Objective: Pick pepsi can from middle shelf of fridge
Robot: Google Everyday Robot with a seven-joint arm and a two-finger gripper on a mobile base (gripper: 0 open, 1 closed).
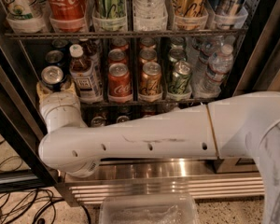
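The pepsi can [53, 75] stands at the front of the far-left lane of the middle shelf [130, 102] in the fridge [177, 186]. Only its silver top and dark rim show. My gripper [54, 87] reaches into that lane from below. Its pale fingers [40, 89] sit against both sides of the can, shut on it. My white wrist [60, 113] and long forearm [144, 139] hide the can's body and the shelf below.
Behind the held can stand more dark cans [54, 57]. To its right are a brown bottle [83, 76], a red can [119, 80], an orange-brown can [151, 80], a green can [180, 78] and water bottles [214, 69]. The rack of tall cans [126, 33] is above. A clear tray [149, 209] sits on the floor.
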